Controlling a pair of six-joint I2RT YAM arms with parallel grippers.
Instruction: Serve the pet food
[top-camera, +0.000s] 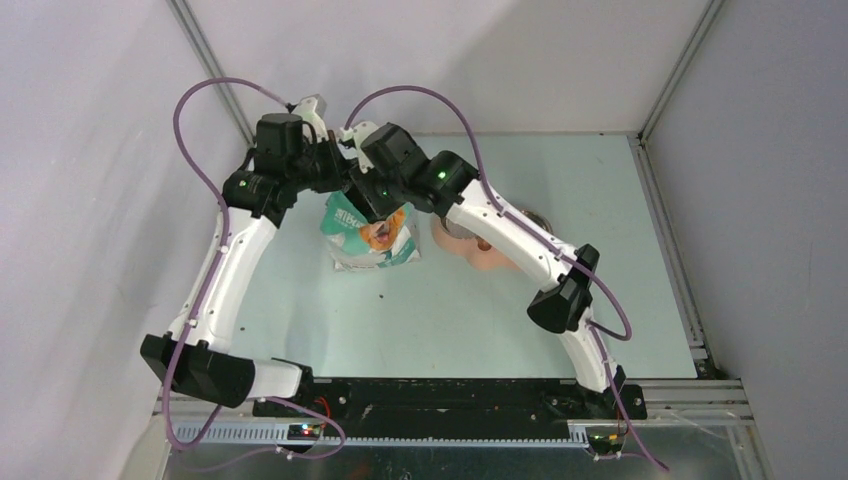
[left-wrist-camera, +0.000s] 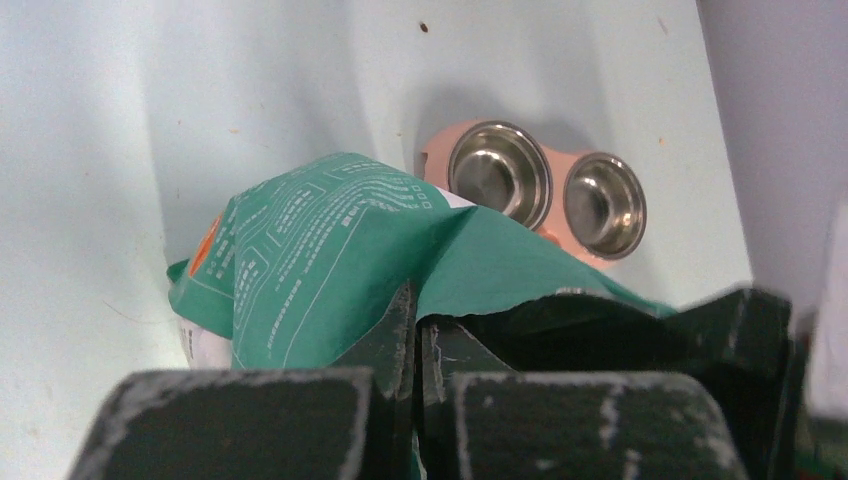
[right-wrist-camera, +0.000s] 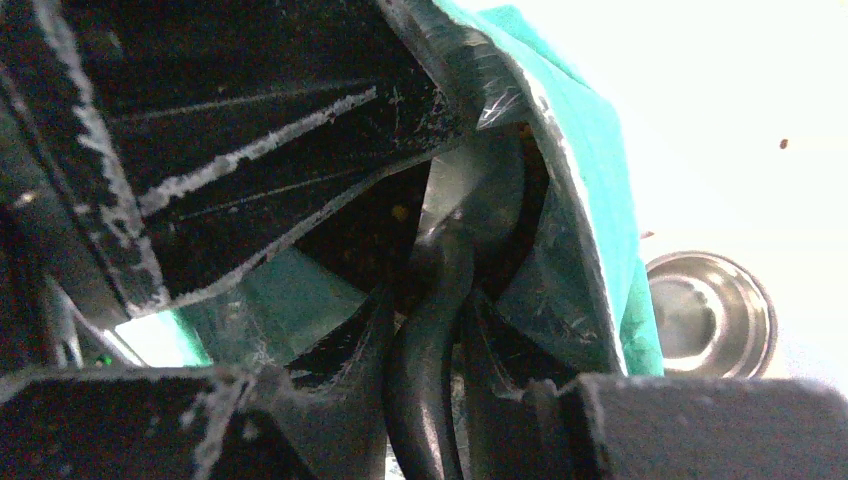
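Note:
The teal-green foil bag (top-camera: 372, 238) stands at mid table with its mouth open. My left gripper (left-wrist-camera: 416, 305) is shut on the torn top edge of the bag (left-wrist-camera: 320, 240) and holds it up. My right gripper (right-wrist-camera: 430, 300) is shut on the dark handle of the grey metal scoop (right-wrist-camera: 478, 190), whose bowl is down inside the bag mouth. A few brown kibble pieces (right-wrist-camera: 400, 213) show dimly in the dark inside the bag; the heap is mostly hidden. In the top view both grippers, left (top-camera: 338, 180) and right (top-camera: 375, 205), meet over the bag top.
A pink feeder (left-wrist-camera: 436, 155) with two empty steel bowls (left-wrist-camera: 500, 172) (left-wrist-camera: 603, 203) lies just right of the bag, partly under my right arm (top-camera: 500, 235). One stray kibble (top-camera: 381, 295) lies in front of the bag. Grey walls stand close on the left and at the back.

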